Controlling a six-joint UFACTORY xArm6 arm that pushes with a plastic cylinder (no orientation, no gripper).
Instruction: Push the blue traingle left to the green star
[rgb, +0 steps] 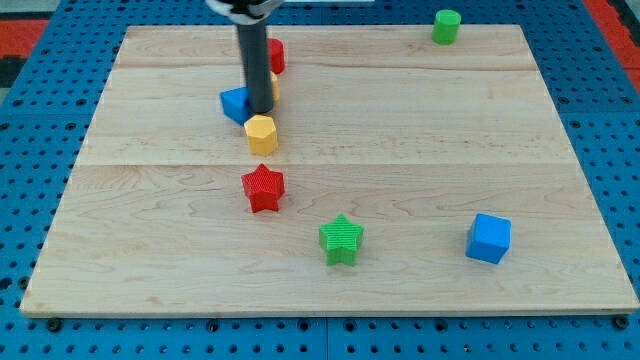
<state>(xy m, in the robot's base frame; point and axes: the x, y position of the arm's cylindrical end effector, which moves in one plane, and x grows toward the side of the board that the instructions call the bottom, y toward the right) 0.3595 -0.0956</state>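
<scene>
The blue triangle (235, 103) lies at the board's upper left, partly hidden behind my rod. My tip (260, 110) touches its right side. The green star (341, 239) lies at the lower middle of the board, well below and to the right of the blue triangle. A yellow hexagon block (261, 134) sits just below my tip.
A red star (264, 188) lies between the yellow hexagon and the green star. A red block (276, 55) and a yellow block (274, 88) are partly hidden behind the rod. A green cylinder (446, 26) stands at top right; a blue cube (488, 238) at lower right.
</scene>
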